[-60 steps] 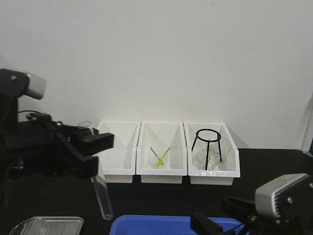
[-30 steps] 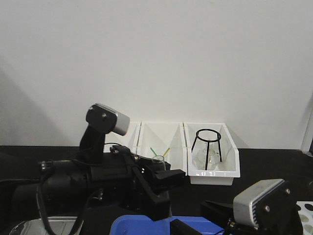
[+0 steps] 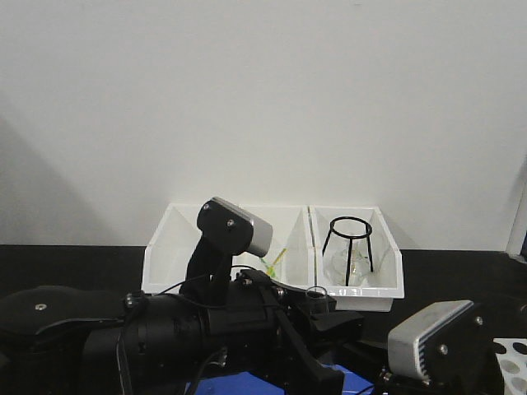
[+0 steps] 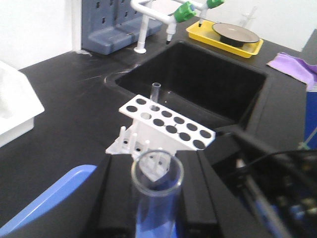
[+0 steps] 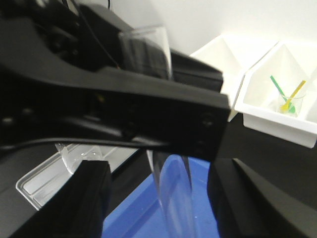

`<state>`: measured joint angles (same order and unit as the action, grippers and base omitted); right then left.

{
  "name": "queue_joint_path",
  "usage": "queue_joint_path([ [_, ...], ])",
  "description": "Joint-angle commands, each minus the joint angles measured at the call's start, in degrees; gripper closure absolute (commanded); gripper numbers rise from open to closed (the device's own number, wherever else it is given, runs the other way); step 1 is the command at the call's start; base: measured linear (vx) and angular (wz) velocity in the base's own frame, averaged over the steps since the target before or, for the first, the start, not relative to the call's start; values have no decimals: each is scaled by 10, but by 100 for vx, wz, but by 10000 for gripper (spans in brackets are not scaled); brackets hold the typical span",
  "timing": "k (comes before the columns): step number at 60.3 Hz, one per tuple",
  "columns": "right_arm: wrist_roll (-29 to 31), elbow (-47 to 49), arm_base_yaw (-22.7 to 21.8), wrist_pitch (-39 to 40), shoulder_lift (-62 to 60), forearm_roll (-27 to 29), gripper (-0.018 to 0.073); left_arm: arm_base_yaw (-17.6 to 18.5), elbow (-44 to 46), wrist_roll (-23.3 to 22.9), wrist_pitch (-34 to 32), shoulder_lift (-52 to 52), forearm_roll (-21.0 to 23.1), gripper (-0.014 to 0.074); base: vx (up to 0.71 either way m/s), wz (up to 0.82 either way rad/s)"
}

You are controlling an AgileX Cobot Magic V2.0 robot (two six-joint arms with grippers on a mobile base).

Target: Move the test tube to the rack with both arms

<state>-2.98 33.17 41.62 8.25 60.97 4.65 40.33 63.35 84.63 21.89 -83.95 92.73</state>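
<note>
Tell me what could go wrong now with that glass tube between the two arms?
The left gripper alone holds the test tube; the open right gripper only straddles it, so an early release could drop it onto the blue tray. The rack stands at the sink edge and might be knocked in.

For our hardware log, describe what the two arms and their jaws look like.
Both are black. The left arm carries a silver-grey, box-shaped module near its wrist, with thin black cables beside it. The right arm bears a matching module. The jaws are black and blocky.
</note>
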Motion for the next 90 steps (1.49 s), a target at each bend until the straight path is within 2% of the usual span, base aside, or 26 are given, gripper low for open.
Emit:
queue_joint_path([
  [1, 6, 21, 1, 56, -1, -3, 89, 8, 23, 6, 21, 21, 29, 602, 0, 0],
  [9, 6, 21, 1, 66, 0, -3, 114, 12, 23, 6, 23, 21, 29, 602, 0, 0],
  [15, 6, 21, 1, 71, 0, -3, 177, 12, 23, 6, 23, 21, 28, 602, 0, 0],
  [35, 6, 21, 1, 84, 0, -3, 577, 12, 23, 6, 21, 21, 19, 602, 0, 0],
  [51, 6, 21, 1, 84, 0, -3, 573, 12, 23, 6, 7, 21, 19, 575, 0, 0],
  [57, 6, 21, 1, 84, 0, -3, 573, 12, 23, 6, 0, 21, 19, 507, 0, 0],
  [74, 6, 21, 1, 84, 0, -3, 573, 12, 23, 6, 30, 21, 23, 152, 0, 0],
  [79, 6, 21, 1, 84, 0, -3, 573, 12, 23, 10, 30, 25, 24, 77, 0, 0],
  [85, 6, 21, 1, 84, 0, -3, 573, 12, 23, 55, 22, 43, 24, 15, 0, 0],
  [90, 6, 21, 1, 84, 0, -3, 573, 12, 28, 99, 15, 67, 37, -3, 0, 0],
])
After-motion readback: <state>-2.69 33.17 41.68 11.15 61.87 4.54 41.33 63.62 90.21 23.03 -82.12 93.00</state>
